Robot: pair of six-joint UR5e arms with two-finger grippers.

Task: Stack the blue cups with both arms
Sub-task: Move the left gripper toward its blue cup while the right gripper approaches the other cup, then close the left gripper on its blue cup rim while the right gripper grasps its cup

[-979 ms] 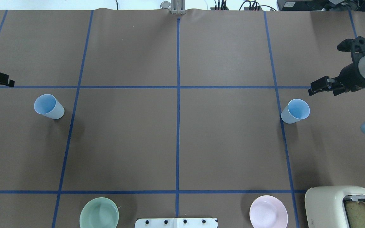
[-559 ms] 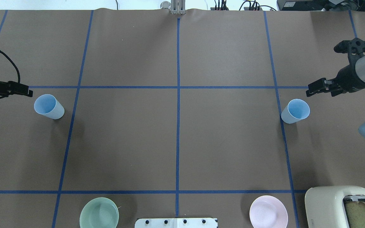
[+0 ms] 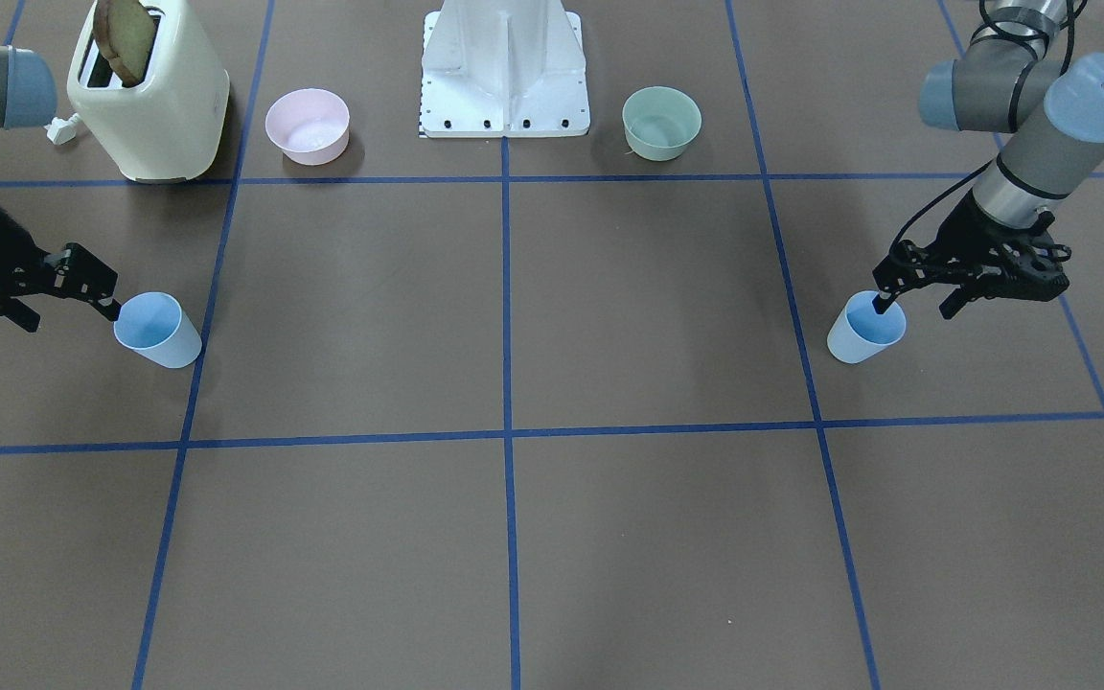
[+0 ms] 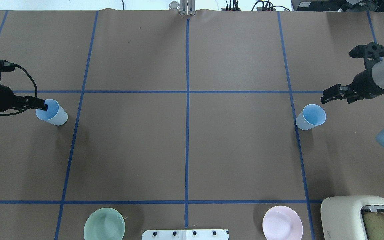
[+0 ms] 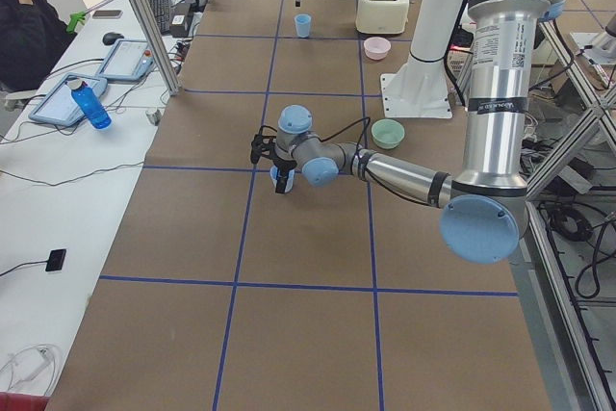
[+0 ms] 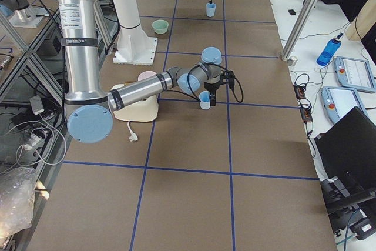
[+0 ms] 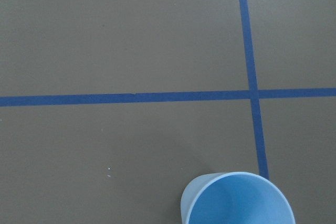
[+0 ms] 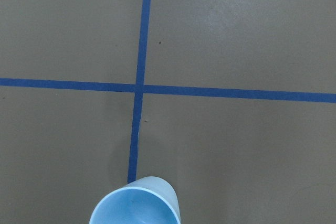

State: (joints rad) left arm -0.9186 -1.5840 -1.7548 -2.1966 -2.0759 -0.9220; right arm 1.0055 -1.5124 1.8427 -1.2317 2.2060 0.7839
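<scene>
Brown surface (image 3: 341, 316), blue tape grid (image 3: 506, 287). Forward of white stand (image 3: 506, 67): left cup (image 3: 864, 333), left hand (image 3: 916, 307) spread, finger (image 3: 883, 305) over its mouth; right cup (image 3: 157, 332), right hand (image 3: 71, 316) spread beside rim. White bench (image 5: 58, 190) farther forward, tablets (image 5: 125, 60).

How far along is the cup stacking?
Done: nothing stacked; the left cup and right cup stand upright, far apart. In hand: the left gripper, open, has one finger over the left cup's mouth; the right gripper, open, hangs beside the right cup's rim. Left: grasping, lifting, nesting them.
</scene>
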